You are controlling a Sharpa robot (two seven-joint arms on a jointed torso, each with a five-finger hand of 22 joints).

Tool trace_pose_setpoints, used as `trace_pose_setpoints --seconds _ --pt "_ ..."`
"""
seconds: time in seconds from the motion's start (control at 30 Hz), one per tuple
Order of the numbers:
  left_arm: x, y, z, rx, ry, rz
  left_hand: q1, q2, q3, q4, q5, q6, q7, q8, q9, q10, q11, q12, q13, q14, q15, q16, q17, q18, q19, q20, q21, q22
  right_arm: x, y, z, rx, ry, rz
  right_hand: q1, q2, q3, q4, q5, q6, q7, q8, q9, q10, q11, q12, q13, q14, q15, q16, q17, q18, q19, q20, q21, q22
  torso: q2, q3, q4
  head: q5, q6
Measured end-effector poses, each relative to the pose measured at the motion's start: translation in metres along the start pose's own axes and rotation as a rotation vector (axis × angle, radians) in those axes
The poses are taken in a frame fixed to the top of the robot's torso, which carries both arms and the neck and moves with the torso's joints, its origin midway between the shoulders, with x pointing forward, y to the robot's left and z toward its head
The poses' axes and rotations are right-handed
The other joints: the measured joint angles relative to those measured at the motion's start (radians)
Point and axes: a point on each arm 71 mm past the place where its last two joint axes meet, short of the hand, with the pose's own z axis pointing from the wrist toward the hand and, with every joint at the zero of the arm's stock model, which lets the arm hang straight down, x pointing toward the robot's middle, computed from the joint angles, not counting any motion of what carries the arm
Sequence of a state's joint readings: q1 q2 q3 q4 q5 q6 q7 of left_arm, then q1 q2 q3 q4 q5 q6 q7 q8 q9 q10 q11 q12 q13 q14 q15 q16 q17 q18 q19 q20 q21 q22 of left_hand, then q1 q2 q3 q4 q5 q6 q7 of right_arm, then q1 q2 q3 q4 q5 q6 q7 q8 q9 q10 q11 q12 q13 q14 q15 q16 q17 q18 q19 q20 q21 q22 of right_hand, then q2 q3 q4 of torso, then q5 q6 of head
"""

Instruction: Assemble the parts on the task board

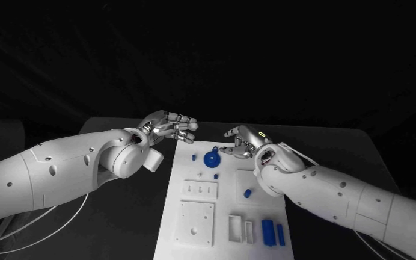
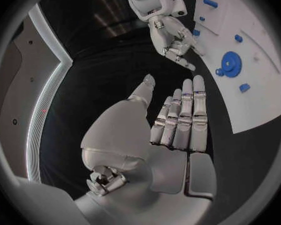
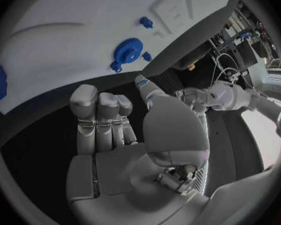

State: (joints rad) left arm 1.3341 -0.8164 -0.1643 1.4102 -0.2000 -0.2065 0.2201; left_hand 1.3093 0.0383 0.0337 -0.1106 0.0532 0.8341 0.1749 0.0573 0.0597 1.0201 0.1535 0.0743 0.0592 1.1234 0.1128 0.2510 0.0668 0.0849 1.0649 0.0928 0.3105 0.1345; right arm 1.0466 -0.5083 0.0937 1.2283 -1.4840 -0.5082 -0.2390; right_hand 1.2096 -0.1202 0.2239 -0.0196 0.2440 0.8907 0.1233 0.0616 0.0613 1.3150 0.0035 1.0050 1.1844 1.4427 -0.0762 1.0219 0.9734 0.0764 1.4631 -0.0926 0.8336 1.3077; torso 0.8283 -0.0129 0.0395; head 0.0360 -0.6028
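Observation:
The white task board (image 1: 186, 167) lies lengthwise in the middle of the table. A blue gear (image 1: 212, 159) (image 2: 231, 64) (image 3: 128, 50) sits near its far end, with a small blue peg (image 1: 216, 149) just beyond it. My right hand (image 1: 249, 141) (image 3: 115, 130) hovers over the board's far right corner with its fingers bent. It holds nothing. My left hand (image 1: 169, 127) (image 2: 172, 120) hangs off the far left corner, fingers straight and together, thumb apart, holding nothing.
Another small blue piece (image 1: 247, 193) lies mid-board. Two blue blocks (image 1: 273, 233) stand near the board's front right. White raised plates (image 1: 196, 222) take up the board's front left. Thin cables (image 1: 52, 224) run over the table under my left arm.

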Motion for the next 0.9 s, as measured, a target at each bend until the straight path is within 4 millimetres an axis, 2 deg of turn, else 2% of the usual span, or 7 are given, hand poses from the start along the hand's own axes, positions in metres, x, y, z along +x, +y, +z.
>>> trace_pose_setpoints --seconds 0.1,0.13,0.23,0.37,0.6,0.73,0.9 --pt "-0.003 0.000 0.001 0.001 -0.008 0.003 0.000 0.000 0.000 0.000 0.000 0.000 0.000 0.000 0.000 0.000 0.000 0.000 0.000 0.000 0.000 0.000 0.000 0.000 0.000 0.000 0.000 0.000 -0.021 -0.014 -0.003 0.002 -0.018 0.067 0.033 0.016 0.002 -0.071 0.087 0.066 -0.001 0.000 0.001 0.000 0.000 0.000 0.001 0.000 0.000 0.000 0.002 0.000 0.000 0.000 -0.009 0.000 -0.003 0.0019 -0.0058 0.001 0.003" --pt "-0.004 0.000 0.001 0.002 -0.010 0.004 0.000 0.000 0.000 0.000 0.000 0.000 0.000 0.000 0.000 0.000 0.000 0.000 0.000 0.000 0.000 0.000 0.000 0.000 0.000 0.000 0.000 0.000 -0.025 -0.016 -0.004 0.001 -0.021 0.078 0.040 0.022 0.010 -0.095 0.102 0.079 -0.001 0.000 0.002 0.000 0.000 0.000 0.002 0.000 0.000 0.000 0.002 0.000 0.000 0.000 -0.009 0.000 -0.004 0.0032 -0.0084 0.002 0.003" --pt "-0.005 0.001 0.002 0.003 -0.015 0.006 0.000 0.000 0.000 0.000 0.000 0.008 0.003 0.000 0.000 0.015 -0.002 0.000 0.000 0.000 0.000 0.000 0.000 0.000 0.000 0.000 0.006 0.000 -0.045 -0.030 -0.009 -0.006 -0.035 0.117 0.040 0.023 0.035 -0.145 0.114 0.100 -0.003 0.000 0.002 -0.002 -0.002 0.000 0.002 0.000 0.000 0.000 0.004 0.000 0.000 0.000 -0.009 0.000 -0.008 0.0057 -0.0136 0.004 0.003" --pt "-0.008 0.001 0.002 0.009 -0.026 0.009 0.000 0.000 0.000 0.000 0.000 0.019 0.000 0.000 0.001 0.036 -0.007 0.000 0.000 0.000 0.000 0.000 0.000 0.000 -0.005 -0.005 0.007 0.001 -0.071 -0.053 -0.020 -0.011 -0.049 0.145 0.019 0.044 0.055 -0.187 0.114 0.110 -0.006 0.000 0.002 -0.003 -0.004 0.000 0.002 0.000 0.000 0.000 0.009 0.000 0.000 0.000 -0.005 0.000 -0.014 0.0101 -0.0244 -0.002 0.002" --pt "-0.011 0.000 0.000 0.021 -0.041 0.012 0.000 0.000 0.002 -0.002 0.004 0.022 0.000 0.000 0.001 0.051 -0.011 0.000 0.000 0.000 0.000 0.000 0.000 0.000 -0.005 -0.005 0.007 0.001 -0.088 -0.090 -0.041 0.028 -0.047 0.172 0.018 0.045 0.055 -0.200 0.089 0.133 -0.011 0.000 0.005 -0.007 -0.007 0.000 0.002 0.000 0.000 -0.005 0.009 0.000 0.000 0.000 -0.005 0.000 -0.024 0.0200 -0.0430 0.009 -0.007" --pt "-0.013 0.000 -0.002 0.025 -0.046 0.012 -0.004 0.004 0.006 -0.006 0.004 0.025 -0.003 0.000 0.001 0.091 -0.023 0.000 0.000 0.006 -0.006 0.000 0.000 -0.001 -0.009 -0.009 0.007 0.001 -0.083 -0.114 -0.054 0.072 -0.029 0.180 0.027 0.054 0.065 -0.216 0.085 0.147 -0.013 0.000 0.004 -0.007 -0.007 0.000 0.000 0.000 0.000 -0.010 0.008 0.000 0.000 0.000 -0.005 0.000 -0.026 0.0263 -0.0515 0.008 -0.013" --pt "-0.014 0.001 -0.003 0.027 -0.048 0.012 -0.004 0.004 0.006 -0.006 0.004 0.025 -0.003 0.000 0.001 0.092 -0.024 0.000 0.000 0.006 -0.006 0.000 0.000 -0.001 -0.009 -0.009 0.007 0.001 -0.072 -0.130 -0.063 0.097 -0.002 0.193 0.033 0.060 0.064 -0.233 0.056 0.171 -0.016 0.000 0.004 -0.007 -0.007 0.000 -0.004 0.000 0.000 -0.013 0.005 0.000 0.000 0.000 -0.012 0.000 -0.027 0.0334 -0.0604 0.000 -0.015"
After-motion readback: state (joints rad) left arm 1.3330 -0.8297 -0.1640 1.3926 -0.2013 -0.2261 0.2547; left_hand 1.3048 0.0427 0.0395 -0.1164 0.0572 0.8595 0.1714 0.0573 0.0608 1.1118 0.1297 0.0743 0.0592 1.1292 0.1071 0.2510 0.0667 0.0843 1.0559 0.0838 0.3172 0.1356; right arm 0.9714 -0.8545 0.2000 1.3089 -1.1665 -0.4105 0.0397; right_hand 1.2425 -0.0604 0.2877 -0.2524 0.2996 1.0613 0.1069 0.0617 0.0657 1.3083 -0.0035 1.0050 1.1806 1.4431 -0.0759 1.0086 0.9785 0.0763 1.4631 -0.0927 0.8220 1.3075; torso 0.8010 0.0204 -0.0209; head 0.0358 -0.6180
